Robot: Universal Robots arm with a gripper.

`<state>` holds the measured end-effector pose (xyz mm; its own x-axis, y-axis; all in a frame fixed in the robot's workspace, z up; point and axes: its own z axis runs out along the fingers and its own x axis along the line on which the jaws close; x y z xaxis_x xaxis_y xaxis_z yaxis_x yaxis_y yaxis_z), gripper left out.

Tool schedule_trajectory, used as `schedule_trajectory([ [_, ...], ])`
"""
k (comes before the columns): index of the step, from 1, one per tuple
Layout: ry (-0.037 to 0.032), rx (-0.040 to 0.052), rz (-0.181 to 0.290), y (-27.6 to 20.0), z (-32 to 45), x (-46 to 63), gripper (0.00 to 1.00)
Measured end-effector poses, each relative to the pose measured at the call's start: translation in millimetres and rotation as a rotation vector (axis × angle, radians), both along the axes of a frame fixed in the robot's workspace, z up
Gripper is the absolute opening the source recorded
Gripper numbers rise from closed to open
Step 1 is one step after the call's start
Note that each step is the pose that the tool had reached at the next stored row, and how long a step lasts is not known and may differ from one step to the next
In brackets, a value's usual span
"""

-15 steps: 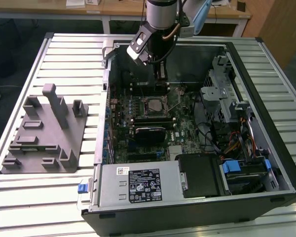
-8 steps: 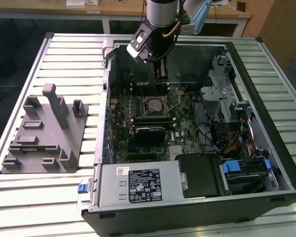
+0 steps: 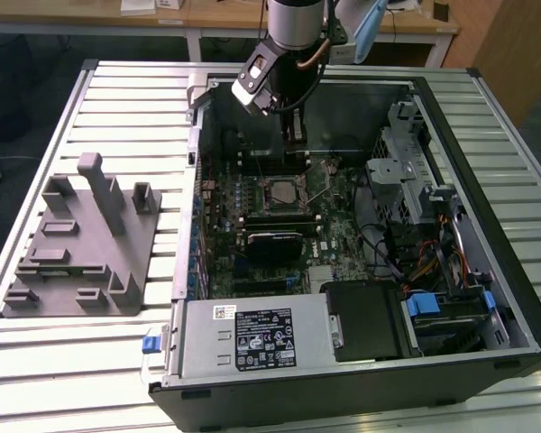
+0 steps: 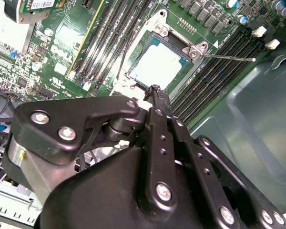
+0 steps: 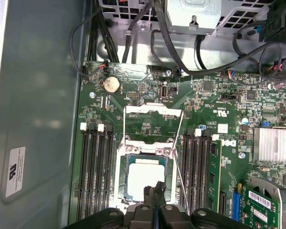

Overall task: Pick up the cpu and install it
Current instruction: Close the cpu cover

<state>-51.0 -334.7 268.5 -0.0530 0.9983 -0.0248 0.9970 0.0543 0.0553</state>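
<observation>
The cpu (image 5: 145, 175), a pale silvery square, lies flat inside the dark metal-framed socket (image 5: 122, 177) on the motherboard (image 3: 334, 236). It also shows as the cpu (image 4: 158, 66) in the second wrist view and the cpu (image 3: 278, 191) in the exterior view. The socket's load plate (image 5: 152, 110) stands flipped open and its thin lever (image 5: 179, 152) is raised. My gripper (image 5: 155, 189) hovers just above the cpu's edge, fingers pressed together and holding nothing. In the exterior view the gripper (image 3: 294, 137) hangs inside the open case, above the socket.
Memory slots (image 5: 93, 176) flank the socket on both sides. A grey plastic fixture (image 3: 81, 244) stands on the slatted table at the exterior view's left. The power supply (image 3: 252, 338), a drive cage (image 3: 406, 171), loose cables (image 5: 133, 28) and the case walls (image 5: 38, 95) surround the board.
</observation>
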Motion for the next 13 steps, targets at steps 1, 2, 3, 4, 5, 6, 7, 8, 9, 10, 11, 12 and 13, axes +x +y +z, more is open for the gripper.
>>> schedule_trajectory([
  [1, 0.0001, -0.0001, 0.000, 0.0, 0.1, 0.6, 0.11],
  [2, 0.0000, -0.0001, 0.000, 0.0, 0.0, 1.3, 0.11],
  [3, 0.0000, -0.0004, 0.000, 0.1, 0.1, 1.5, 0.11],
  [4, 0.0001, -0.0005, 0.000, 0.1, 0.6, 1.6, 0.11],
  [5, 0.0000, -0.0003, 0.000, 0.1, 1.7, 1.8, 0.11],
  [6, 0.0001, -0.0005, 0.000, 0.1, 3.6, 1.9, 0.11],
  [7, 0.0000, -0.0004, 0.000, 0.1, 6.0, 1.9, 0.11],
  [8, -0.0001, -0.0003, 0.000, 0.1, 8.3, 2.0, 0.11],
  [9, 0.0000, -0.0005, 0.000, 0.1, 10.1, 2.0, 0.11],
  [10, -0.0001, -0.0002, 0.000, 0.1, 10.5, 2.6, 0.11],
  [11, -0.0001, -0.0001, 0.000, 0.2, 10.5, 3.9, 0.11],
  [12, -0.0001, -0.0001, 0.000, 0.2, 10.5, 6.5, 0.11],
  [13, 0.0000, -0.0003, 0.000, 0.1, 10.6, 9.8, 0.11],
])
